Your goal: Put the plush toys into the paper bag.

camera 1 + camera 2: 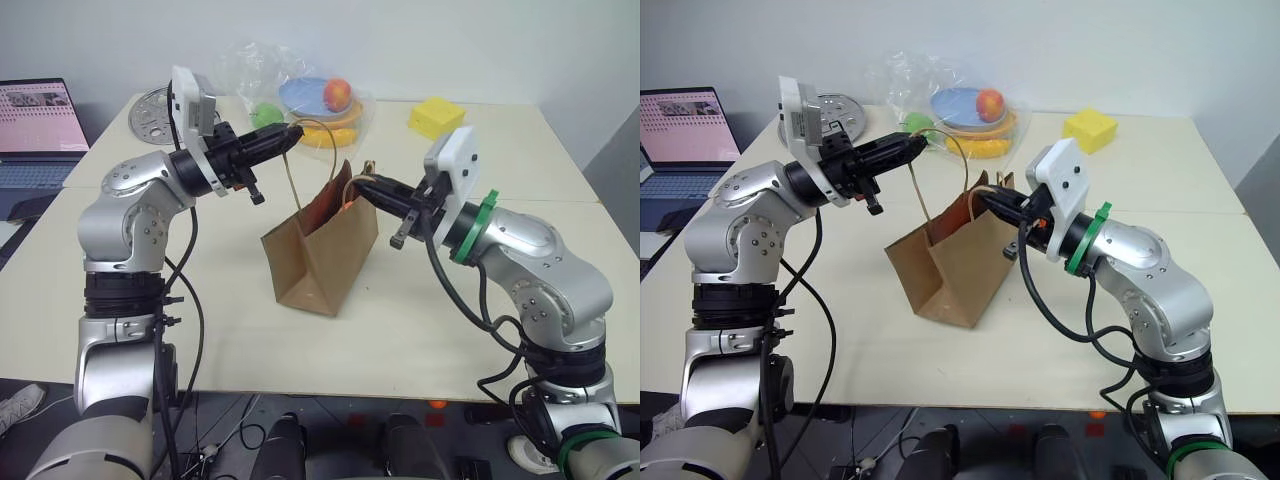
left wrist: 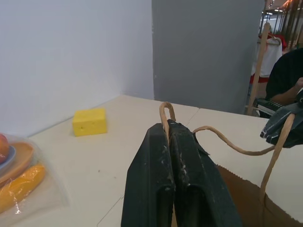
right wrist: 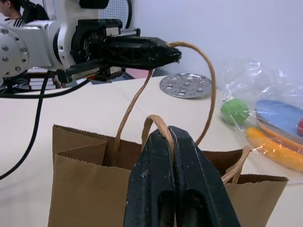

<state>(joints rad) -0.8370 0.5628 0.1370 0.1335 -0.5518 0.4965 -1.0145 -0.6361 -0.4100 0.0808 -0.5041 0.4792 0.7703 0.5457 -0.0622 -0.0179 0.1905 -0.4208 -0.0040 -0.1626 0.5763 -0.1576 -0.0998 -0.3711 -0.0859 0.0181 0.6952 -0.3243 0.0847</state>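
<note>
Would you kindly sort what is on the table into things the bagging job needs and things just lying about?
Job in hand:
- paper bag
- left gripper, shut on a bag handle
- right gripper, shut on the other handle

Lying about:
- clear bag of plastic fruit
- yellow sponge block
- perforated metal disc
- laptop

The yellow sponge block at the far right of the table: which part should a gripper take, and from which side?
Probably from above, closing on two opposite flat sides of the yellow sponge block. It lies flat and alone on the table, with bare surface around it, so nothing blocks a downward approach.
</note>
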